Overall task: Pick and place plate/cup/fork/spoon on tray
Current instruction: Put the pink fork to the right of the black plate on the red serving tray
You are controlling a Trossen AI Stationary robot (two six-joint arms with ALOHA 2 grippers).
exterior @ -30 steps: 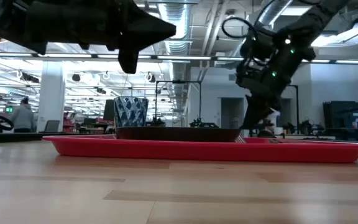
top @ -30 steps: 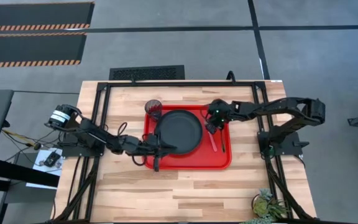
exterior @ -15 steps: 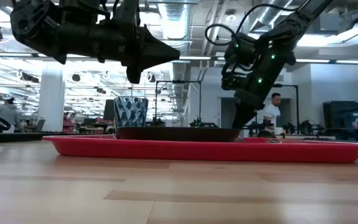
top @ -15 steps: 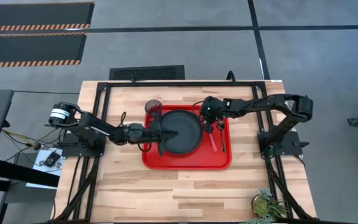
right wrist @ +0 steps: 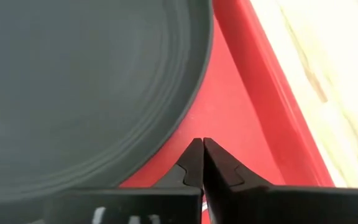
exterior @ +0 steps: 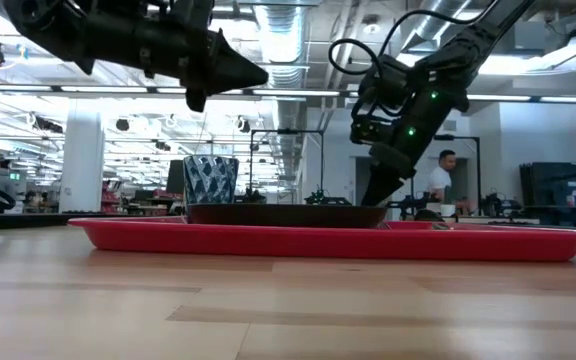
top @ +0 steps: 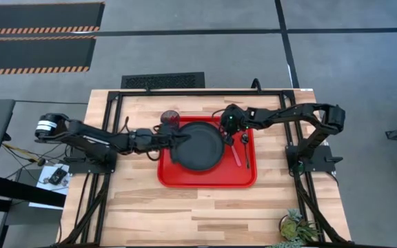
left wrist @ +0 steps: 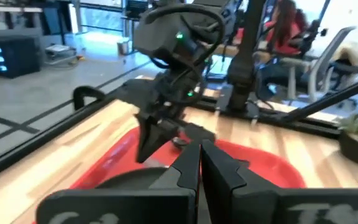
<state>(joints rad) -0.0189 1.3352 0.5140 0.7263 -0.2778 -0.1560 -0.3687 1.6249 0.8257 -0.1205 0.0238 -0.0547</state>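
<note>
The red tray (top: 205, 178) lies mid-table. On it rest the black plate (top: 200, 146), the cup (top: 169, 119) at its far left corner, and the red-handled fork (top: 236, 157) and dark spoon (top: 246, 153) right of the plate. My left gripper (top: 190, 138) is shut and empty, high over the plate's left part, as the low view (exterior: 265, 74) shows. My right gripper (top: 227, 138) is shut and empty. It points down at the tray floor (right wrist: 241, 112) just beside the plate's right rim (right wrist: 191, 93). My right gripper (right wrist: 199, 146) points its shut tips down at the tray floor beside the plate's rim. I cannot tell whether they touch the tray; in the low view the plate (exterior: 286, 214) hides the tips.
A black frame rail (top: 116, 114) runs along the table's far and side edges. A potted plant (top: 295, 227) stands at the near right corner. Bare wood (top: 198, 213) lies in front of the tray. A person (exterior: 443, 180) stands in the room beyond.
My left gripper has gone from the tray's near left corner toward the far edge, over the plate's left part, staying shut and high. My right gripper has shifted a little toward the table's left, from over the fork and spoon to the plate's right rim.
</note>
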